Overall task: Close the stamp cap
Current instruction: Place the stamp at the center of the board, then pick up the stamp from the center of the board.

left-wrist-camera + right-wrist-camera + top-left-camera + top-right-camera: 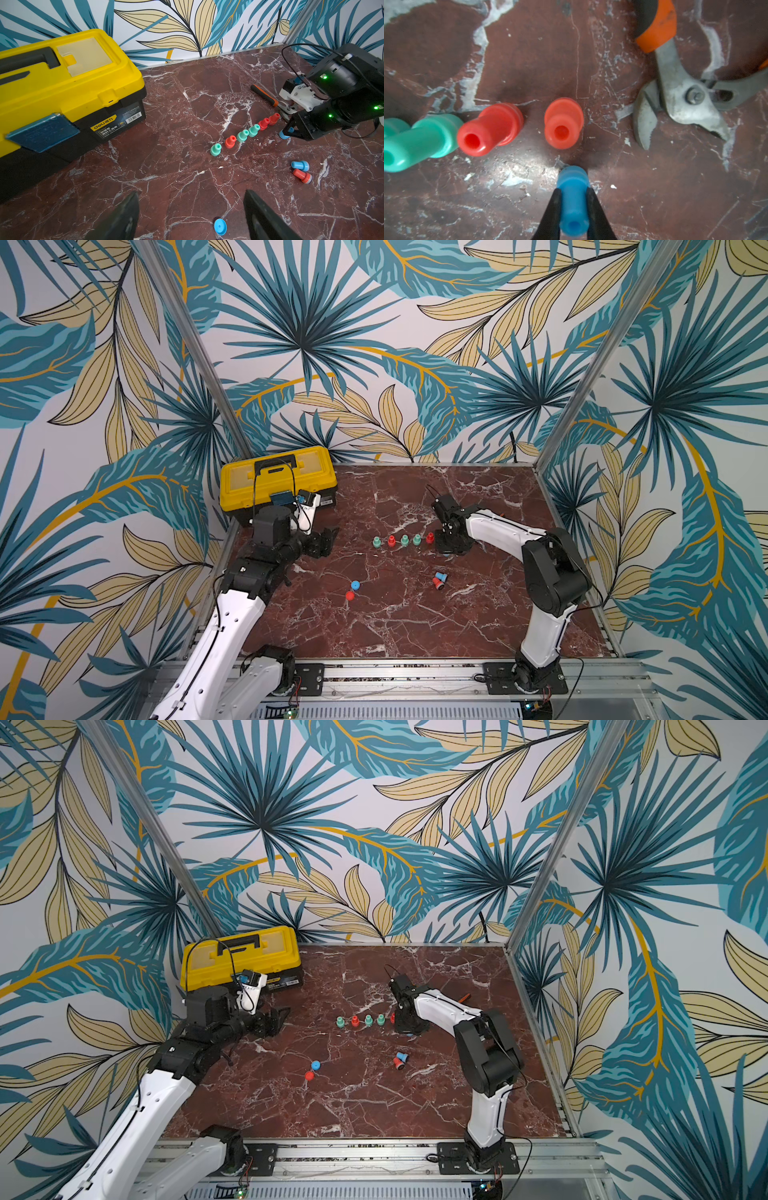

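My right gripper (573, 191) is shut on the stem of a blue stamp (573, 205), which stands upright on the marble table at the right end of a row of several green and red stamps (404, 540). From the left wrist view the blue stamp's base (283, 134) shows under the right gripper (291, 131). A loose blue cap (355, 585) and a loose red cap (350, 595) lie left of centre. A blue stamp (441, 575) and a red stamp (438, 583) lie on their sides nearby. My left gripper (191, 193) hangs open and empty above the blue cap (220, 226).
A yellow and black toolbox (278, 479) stands at the back left, just behind my left arm. Orange-handled pliers (675, 83) lie on the table right behind the row's right end, close to the right gripper. Metal frame posts stand at both back corners.
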Robot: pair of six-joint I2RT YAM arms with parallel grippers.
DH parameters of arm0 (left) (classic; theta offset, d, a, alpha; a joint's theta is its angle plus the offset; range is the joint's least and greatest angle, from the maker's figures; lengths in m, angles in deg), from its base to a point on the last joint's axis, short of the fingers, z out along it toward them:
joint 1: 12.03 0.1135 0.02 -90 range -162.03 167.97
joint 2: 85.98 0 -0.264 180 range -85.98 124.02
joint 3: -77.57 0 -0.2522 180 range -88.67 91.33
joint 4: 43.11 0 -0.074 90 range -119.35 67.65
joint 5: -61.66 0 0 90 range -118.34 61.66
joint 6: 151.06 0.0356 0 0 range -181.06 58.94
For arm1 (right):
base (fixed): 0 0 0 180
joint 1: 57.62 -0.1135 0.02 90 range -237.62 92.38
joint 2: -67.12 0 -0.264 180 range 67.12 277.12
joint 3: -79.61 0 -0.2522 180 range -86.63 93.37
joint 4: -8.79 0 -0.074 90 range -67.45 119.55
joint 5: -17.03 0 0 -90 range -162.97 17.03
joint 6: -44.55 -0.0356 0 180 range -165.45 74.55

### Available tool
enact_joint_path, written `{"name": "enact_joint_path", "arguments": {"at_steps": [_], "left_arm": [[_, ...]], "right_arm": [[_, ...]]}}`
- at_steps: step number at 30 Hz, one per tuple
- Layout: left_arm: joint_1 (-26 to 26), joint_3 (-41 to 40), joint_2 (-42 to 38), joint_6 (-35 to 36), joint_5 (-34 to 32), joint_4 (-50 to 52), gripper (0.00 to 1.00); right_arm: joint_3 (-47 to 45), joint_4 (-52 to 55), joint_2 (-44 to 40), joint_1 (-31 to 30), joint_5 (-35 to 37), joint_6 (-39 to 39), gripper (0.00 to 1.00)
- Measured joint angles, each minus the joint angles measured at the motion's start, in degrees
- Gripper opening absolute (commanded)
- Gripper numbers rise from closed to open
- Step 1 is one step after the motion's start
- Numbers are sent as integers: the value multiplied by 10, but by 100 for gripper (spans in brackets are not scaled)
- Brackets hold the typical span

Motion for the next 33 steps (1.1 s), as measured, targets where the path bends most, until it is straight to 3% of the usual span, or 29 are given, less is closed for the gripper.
{"name": "enact_joint_path", "arguments": {"at_steps": [3, 9, 22, 33], "left_arm": [[0, 0, 0, 0, 0, 0, 81], [0, 0, 4, 0, 0, 0, 81], [0, 0, 9, 0, 5, 0, 81], [0, 0, 16, -2, 10, 0, 80]], "right_arm": [[0, 0, 0, 0, -2, 0, 24], [1, 7, -2, 0, -4, 0, 33], [33, 91, -82, -21, -41, 35, 30], [47, 202, -40, -102, -63, 58, 30]]}}
